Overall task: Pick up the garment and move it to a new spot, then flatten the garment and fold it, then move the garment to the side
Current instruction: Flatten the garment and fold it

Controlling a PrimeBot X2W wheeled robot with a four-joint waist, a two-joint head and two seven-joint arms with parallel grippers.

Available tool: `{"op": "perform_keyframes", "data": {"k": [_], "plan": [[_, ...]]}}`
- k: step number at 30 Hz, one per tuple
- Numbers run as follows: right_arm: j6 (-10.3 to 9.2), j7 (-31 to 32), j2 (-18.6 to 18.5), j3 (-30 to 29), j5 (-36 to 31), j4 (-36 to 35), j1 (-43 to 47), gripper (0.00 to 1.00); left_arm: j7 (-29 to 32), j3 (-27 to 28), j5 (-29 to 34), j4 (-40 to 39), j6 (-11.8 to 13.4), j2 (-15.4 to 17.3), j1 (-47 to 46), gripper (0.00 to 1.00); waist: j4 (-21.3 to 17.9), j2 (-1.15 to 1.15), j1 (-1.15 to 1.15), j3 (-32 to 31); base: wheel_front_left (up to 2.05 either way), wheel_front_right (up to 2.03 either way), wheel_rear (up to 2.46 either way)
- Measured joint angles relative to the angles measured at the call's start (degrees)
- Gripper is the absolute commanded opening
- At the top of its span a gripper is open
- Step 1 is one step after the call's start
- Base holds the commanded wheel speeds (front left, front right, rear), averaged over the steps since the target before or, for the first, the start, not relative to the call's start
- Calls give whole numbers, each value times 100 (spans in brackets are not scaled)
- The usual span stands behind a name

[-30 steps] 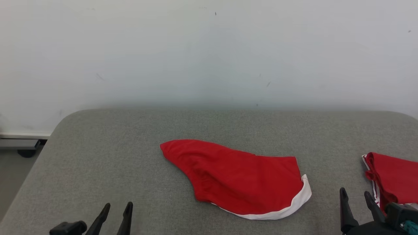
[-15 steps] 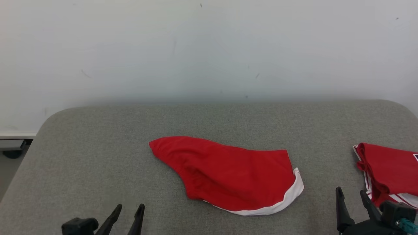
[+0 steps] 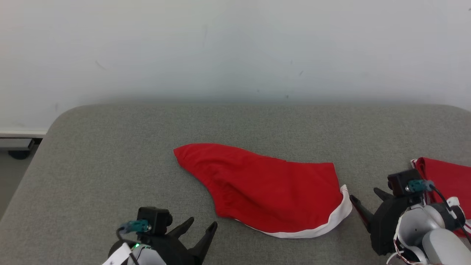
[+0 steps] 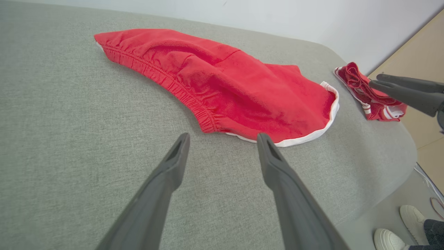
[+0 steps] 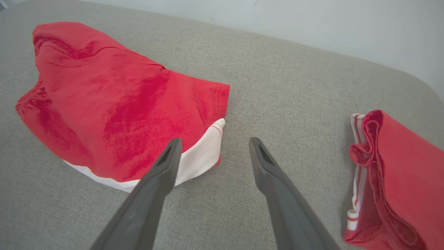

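Left tool [image 3: 202, 222], right tool [image 3: 364, 194] advanced, two garments [image 3: 265, 191] [image 3: 445, 176]

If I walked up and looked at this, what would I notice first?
The big red garment with a white band jumps out first, lying in the middle of the grey table. Next comes a second red garment, bunched at the table's right edge. At the front, the left gripper and right gripper sit on either side of the big garment, dark fingers spread and holding nothing.
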Motion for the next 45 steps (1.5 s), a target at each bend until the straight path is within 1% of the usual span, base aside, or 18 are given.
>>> {"op": "perform_keyframes", "data": {"k": [1, 5, 9, 14, 15, 20, 25, 27, 28, 29, 30, 31, 33, 39, 42, 43, 44, 45], "plan": [[37, 259, -65, 111, 1, 169, -302, 100, 192, -127, 52, 175, -122, -69, -263, 100, 34, 0, 0, 64, 0, 0, 0], [86, 688, -119, 266, 77, 482, -806, 100, 501, -344, 60, 566, -302, -267, -593, 100, 97, 0, 0, 217, 0, 0, 0], [93, 980, -127, 375, 180, 716, -1130, 100, 730, -444, 112, 948, -358, -411, -823, 100, 146, 0, 0, 395, 0, 0, 0], [120, 1181, -122, 466, 300, 958, -1491, 100, 844, -431, 164, 1294, -401, -580, -1105, 100, 181, 0, 0, 654, 0, 0, 0], [136, 1274, -105, 519, 409, 1249, -1708, 100, 851, -415, 156, 1595, -454, -802, -1317, 100, 200, 0, 0, 915, 0, 0, 0], [136, 1300, -104, 552, 445, 1458, -1813, 100, 843, -401, 157, 1873, -535, -918, -1563, 100, 220, 0, 0, 1144, 0, 0, 0], [136, 1315, -97, 615, 508, 1674, -1826, 100, 783, -347, 158, 2182, -600, -945, -1753, 100, 242, 0, 0, 1257, 0, 0, 0], [136, 1316, -71, 667, 533, 1717, -1912, 94, 717, -305, 160, 2258, -601, -940, -1779, 100, 228, 0, 0, 1272, 0, 0, 0], [137, 1315, -57, 682, 534, 1722, -1952, 73, 686, -297, 160, 2291, -602, -945, -1788, 100, 216, 0, -1, 1283, 0, 0, 0], [137, 1313, -47, 693, 539, 1750, -1987, 69, 654, -297, 160, 2324, -612, -967, -1814, 100, 204, 0, -1, 1295, 0, 0, 0], [137, 1312, -48, 700, 559, 1782, -2008, 72, 633, -298, 160, 2346, -649, -979, -1866, 100, 194, 0, -1, 1306, 0, 0, 0], [138, 1294, -49, 705, 571, 1796, -2009, 78, 616, -301, 160, 2347, -660, -996, -1911, 100, 187, 0, 0, 1320, 0, 0, 0], [138, 1252, -52, 722, 592, 1835, -2019, 82, 564, -332, 160, 2405, -706, -1084, -2009, 100, 172, 0, -1, 1340, 0, 0, 0], [138, 1201, -30, 846, 699, 1901, -2136, 85, 431, -441, 169, 2590, -818, -1163, -2130, 100, 109, 0, -1, 1394, 0, 0, 0], [143, 1163, -31, 867, 735, 1939, -2153, 84, 382, -468, 169, 2647, -855, -1209, -2145, 100, 97, 0, -1, 1407, 0, 0, 0], [144, 1143, -31, 881, 736, 1956, -2155, 76, 352, -488, 170, 2665, -861, -1227, -2154, 82, 93, 0, -1, 1411, 0, 0, 0], [144, 1117, -35, 906, 768, 1982, -2166, 58, 282, -511, 176, 2695, -906, -1246, -2183, 0, 90, 0, -1, 1415, 0, 0, 0], [144, 1094, -44, 933, 784, 2004, -2184, 35, 242, -565, 178, 2722, -950, -1244, -2243, 0, 90, 0, -1, 1415, 0, 0, 0]]}}
